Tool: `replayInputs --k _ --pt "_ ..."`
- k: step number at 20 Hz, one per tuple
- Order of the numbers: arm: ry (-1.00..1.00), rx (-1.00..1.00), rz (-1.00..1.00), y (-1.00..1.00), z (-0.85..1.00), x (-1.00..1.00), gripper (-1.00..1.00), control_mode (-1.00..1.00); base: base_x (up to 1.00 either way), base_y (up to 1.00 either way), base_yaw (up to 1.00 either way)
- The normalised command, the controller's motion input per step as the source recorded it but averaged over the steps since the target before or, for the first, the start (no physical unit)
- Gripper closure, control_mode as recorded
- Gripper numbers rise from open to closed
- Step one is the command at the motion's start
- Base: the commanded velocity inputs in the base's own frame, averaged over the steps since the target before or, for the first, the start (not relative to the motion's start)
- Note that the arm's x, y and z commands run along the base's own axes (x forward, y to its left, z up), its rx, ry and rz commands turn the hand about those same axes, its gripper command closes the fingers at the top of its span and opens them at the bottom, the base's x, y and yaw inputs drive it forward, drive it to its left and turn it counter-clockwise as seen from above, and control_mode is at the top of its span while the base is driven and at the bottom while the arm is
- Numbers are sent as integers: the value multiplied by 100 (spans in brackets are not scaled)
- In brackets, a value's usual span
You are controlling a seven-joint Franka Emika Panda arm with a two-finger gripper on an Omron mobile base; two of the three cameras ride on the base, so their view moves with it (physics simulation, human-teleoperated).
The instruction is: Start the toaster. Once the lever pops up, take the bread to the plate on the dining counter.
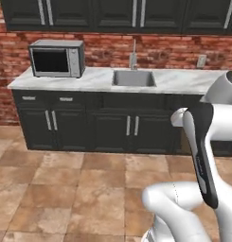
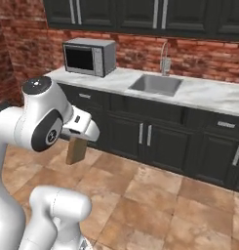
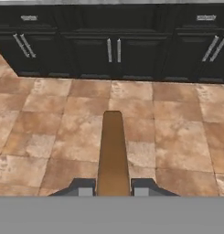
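Observation:
My gripper is shut on the bread, a thin golden-brown slice seen edge-on that sticks out from between the two dark fingertips. In the right base view the bread hangs upright below the white hand, well above the tiled floor and in front of the dark cabinets. The toaster, the plate and the dining counter are out of view.
Ahead runs a white marbled kitchen counter over dark cabinets, against a brick wall. On it stand a steel microwave at the left and a sink with a faucet. Brown tiled floor lies between me and the cabinets.

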Motion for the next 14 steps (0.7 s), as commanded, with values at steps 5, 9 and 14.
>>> replayInputs --k 5,9,14 --pt "0 0 0 0 0 0 100 100 53 14 50" --pt "0 0 0 0 0 0 100 100 68 23 56" --pt "0 0 0 0 0 0 100 100 45 11 83"
